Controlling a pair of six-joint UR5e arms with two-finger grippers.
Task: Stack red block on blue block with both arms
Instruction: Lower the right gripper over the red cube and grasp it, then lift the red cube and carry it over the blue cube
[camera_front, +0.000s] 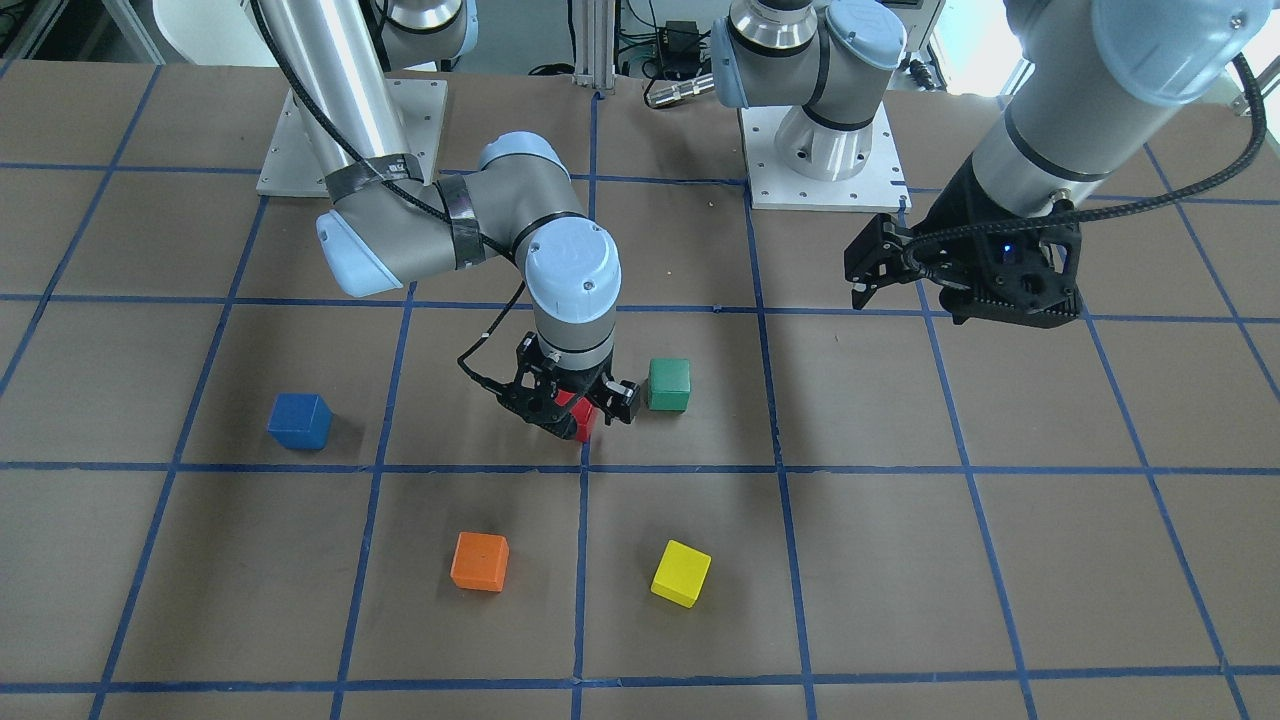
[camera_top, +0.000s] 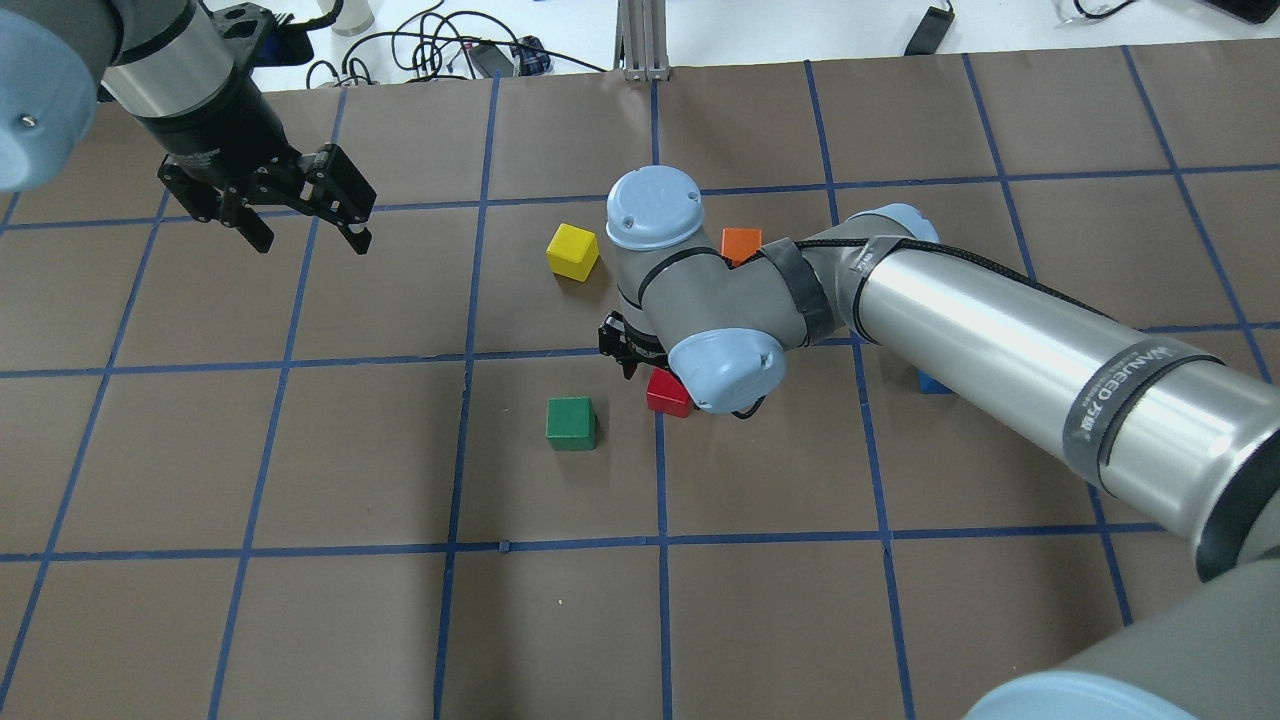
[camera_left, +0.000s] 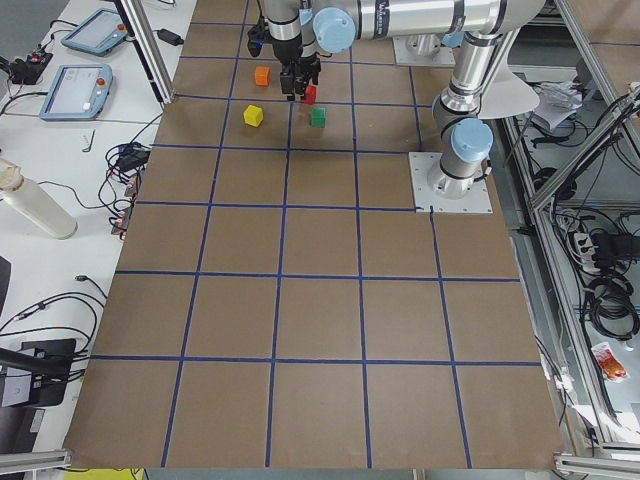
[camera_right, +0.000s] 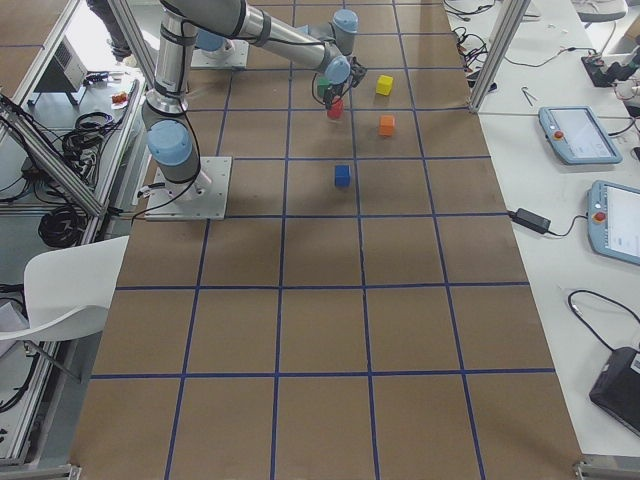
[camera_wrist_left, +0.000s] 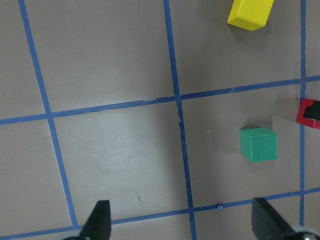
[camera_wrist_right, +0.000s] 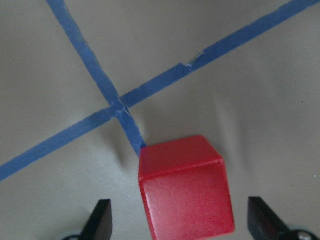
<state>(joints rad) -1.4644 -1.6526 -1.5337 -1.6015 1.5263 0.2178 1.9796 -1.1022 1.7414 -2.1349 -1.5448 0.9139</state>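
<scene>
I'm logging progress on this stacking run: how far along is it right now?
Done: the right gripper sits low over the red block, open and straddling it without gripping. In hand: that grasp. Left to do: closing on the red block, lifting it and setting it on the blue block, which sits alone with nothing on top. The left gripper hangs open, well off to the side.

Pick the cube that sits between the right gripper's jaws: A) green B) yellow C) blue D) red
D: the right wrist view shows the small matte red cube on the table between the right gripper jaws, which stand open with a gap on each side.
</scene>
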